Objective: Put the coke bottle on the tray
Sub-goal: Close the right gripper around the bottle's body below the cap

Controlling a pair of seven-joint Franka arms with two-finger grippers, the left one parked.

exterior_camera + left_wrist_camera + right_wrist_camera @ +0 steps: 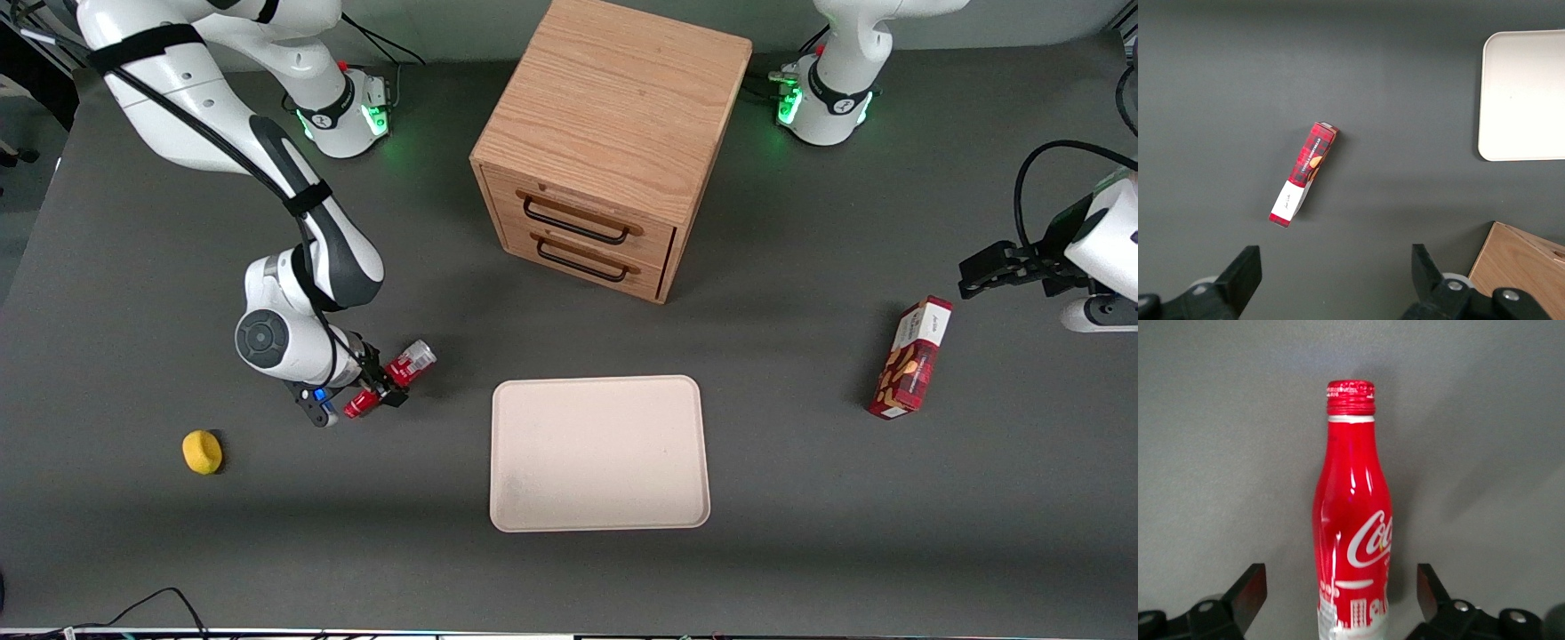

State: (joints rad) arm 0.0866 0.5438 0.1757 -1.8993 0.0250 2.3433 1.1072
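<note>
The coke bottle (412, 363) is slim and red with white script and a red cap, and it lies on its side on the grey table toward the working arm's end. My right gripper (384, 388) is down over the bottle's middle. In the right wrist view the coke bottle (1353, 527) runs between the two dark fingers (1250, 595), with a gap of bare table on each side. The gripper (1340, 597) is open and does not touch it. The cream-beige tray (600, 453) lies flat beside the bottle, nearer the table's middle, and its corner (1525, 93) shows in the left wrist view.
A wooden two-drawer cabinet (613, 142) stands farther from the front camera than the tray. A red snack box (911, 360) lies toward the parked arm's end, the same box (1303, 175) showing in the left wrist view. A small yellow object (203, 452) rests near the working arm.
</note>
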